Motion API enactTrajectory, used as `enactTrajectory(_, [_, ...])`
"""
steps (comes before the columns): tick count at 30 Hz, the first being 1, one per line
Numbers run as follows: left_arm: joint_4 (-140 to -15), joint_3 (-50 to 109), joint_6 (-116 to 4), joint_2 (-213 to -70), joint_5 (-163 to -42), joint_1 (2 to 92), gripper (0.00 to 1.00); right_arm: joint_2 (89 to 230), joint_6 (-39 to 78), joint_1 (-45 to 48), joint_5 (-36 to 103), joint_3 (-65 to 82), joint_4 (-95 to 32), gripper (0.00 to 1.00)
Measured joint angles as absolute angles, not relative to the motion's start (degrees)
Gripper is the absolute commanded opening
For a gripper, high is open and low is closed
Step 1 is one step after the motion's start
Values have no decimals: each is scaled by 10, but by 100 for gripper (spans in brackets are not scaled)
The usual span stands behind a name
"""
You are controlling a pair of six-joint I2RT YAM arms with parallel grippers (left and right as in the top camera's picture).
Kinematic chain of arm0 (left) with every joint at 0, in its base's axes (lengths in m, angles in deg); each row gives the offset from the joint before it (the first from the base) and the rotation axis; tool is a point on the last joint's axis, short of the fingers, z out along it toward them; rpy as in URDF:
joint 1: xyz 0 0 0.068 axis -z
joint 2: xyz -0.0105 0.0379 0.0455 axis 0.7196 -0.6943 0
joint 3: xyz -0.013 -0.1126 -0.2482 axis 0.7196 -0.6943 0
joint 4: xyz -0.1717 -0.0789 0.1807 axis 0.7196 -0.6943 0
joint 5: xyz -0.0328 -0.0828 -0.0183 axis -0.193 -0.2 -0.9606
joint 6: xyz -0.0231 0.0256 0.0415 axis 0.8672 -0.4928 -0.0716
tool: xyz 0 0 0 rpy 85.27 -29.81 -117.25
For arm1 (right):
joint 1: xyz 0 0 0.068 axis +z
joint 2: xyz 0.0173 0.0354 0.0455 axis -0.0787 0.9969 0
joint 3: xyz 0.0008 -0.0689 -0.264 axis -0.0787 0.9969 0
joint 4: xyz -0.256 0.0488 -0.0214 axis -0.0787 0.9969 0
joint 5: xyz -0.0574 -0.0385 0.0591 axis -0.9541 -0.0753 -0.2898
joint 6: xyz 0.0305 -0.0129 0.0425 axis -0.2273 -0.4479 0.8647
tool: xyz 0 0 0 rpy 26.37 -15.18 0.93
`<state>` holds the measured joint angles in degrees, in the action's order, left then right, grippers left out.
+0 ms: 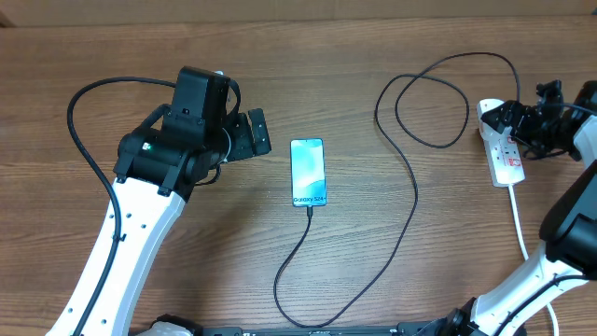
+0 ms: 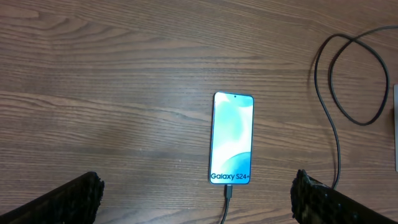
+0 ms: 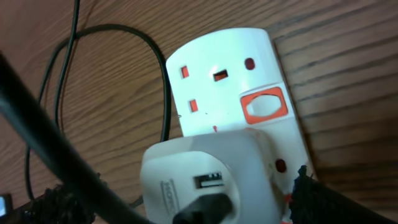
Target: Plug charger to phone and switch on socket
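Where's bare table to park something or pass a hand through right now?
Free: wood above the phone, between left arm and the charger loop; also the pocket between phone and charger's right run. Crowded: right edge, around the socket, its white cord and the loop.

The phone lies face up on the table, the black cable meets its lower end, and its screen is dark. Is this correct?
Only the screen is wrong: the phone is lit, bright blue-teal, as the left wrist view shows. The rest holds.
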<state>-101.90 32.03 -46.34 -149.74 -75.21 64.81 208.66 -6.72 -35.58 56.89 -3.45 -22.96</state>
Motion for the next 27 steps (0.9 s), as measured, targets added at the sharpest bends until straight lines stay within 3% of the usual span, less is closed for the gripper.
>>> enactTrajectory(27, [-1019,320,-463,-1497,-752,648,100,2084,-41,-341,530,-38,-225,100])
